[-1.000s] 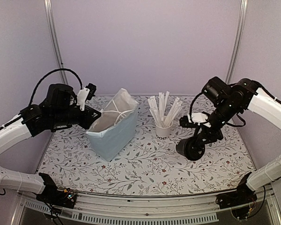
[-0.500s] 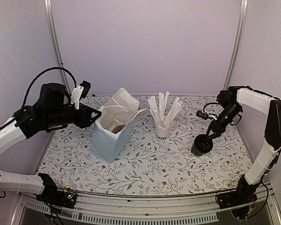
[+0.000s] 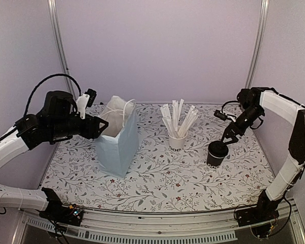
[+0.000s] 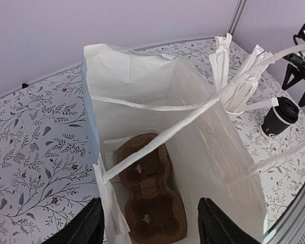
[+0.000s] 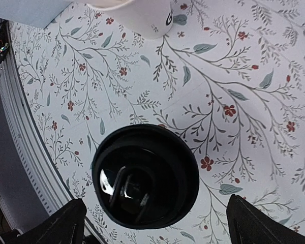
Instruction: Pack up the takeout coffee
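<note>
The takeout coffee (image 3: 216,154), a small black cup with a black lid, stands upright on the floral table right of centre. It also shows in the left wrist view as the cup (image 4: 279,116). My right gripper (image 3: 229,138) hangs just above it, open and not touching. From the right wrist the lid (image 5: 145,175) lies straight below, between the spread fingertips (image 5: 66,218). The white paper bag (image 3: 117,145) stands upright and open at centre left. My left gripper (image 3: 99,127) is open at its left rim. A brown cup carrier (image 4: 150,193) lies on the bag's floor.
A white paper cup (image 3: 177,141) full of tall white wrapped sticks (image 4: 239,76) stands between the bag and the black cup. The bag's flat handles (image 4: 157,137) cross its mouth. The table's front rail (image 3: 152,223) runs below.
The right gripper set the tilted black cup upright and opened. The left gripper opened off the bag's rim, and the leaning bag now stands upright.
</note>
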Robot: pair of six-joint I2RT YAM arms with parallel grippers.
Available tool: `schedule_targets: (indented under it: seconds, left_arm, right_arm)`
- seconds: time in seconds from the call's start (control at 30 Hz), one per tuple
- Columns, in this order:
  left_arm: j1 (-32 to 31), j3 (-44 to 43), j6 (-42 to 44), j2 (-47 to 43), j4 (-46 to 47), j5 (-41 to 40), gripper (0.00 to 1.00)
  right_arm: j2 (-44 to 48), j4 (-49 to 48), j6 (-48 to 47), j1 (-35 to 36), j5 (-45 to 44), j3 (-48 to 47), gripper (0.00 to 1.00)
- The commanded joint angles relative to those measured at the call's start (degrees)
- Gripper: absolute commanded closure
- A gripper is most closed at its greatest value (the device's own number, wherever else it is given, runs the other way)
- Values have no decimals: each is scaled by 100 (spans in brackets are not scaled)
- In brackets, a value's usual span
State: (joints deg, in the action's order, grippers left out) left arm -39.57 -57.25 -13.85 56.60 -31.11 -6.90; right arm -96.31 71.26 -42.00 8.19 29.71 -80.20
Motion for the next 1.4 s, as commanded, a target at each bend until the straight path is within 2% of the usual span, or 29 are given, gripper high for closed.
schedule_targets:
  seconds: [0.0,0.2,0.37,0.53,0.7,0.9,1.17,1.2,1.23,1.33,1.37]
  left_arm:
    - [72,-387,-62,33,-173,-310,35]
    - [71,-1002,160,428,-518,-488,33]
    - [72,-1269,507,816,-572,-568,34]
    - [72,-1656,609,1281,-956,-874,38]
    - [85,-1734,764,1485,-990,-983,45]
    - [147,-1709,772,1495,-759,-1103,66]
    - [273,-1678,802,1277,-491,-1020,98]
    - [288,-1658,784,1229,-433,-1017,100]
    - [299,-1635,769,1176,-381,-1016,100]
    - [347,-1544,749,1002,-203,-1018,100]
    - [359,-1531,737,956,-143,-1029,100]
  right_arm:
    - [718,-262,268,0,-215,-669,1]
    - [966,-105,-16,260,300,-1463,1]
    - [891,-498,-109,1182,433,-2071,3]
    - [835,-1295,-155,2515,-173,-2111,10]
    - [76,-1807,84,3067,-47,-2608,17]
    - [-839,-2518,362,3658,189,-3566,24]
    - [-1822,-3591,919,4123,638,-4170,32]
    - [-1926,-3657,956,4177,691,-4236,35]
    - [-1992,-3706,984,4232,708,-4314,44]
    - [-2174,-3941,1060,4340,628,-4437,87]
    - [-2159,-4038,1130,4381,579,-4442,97]
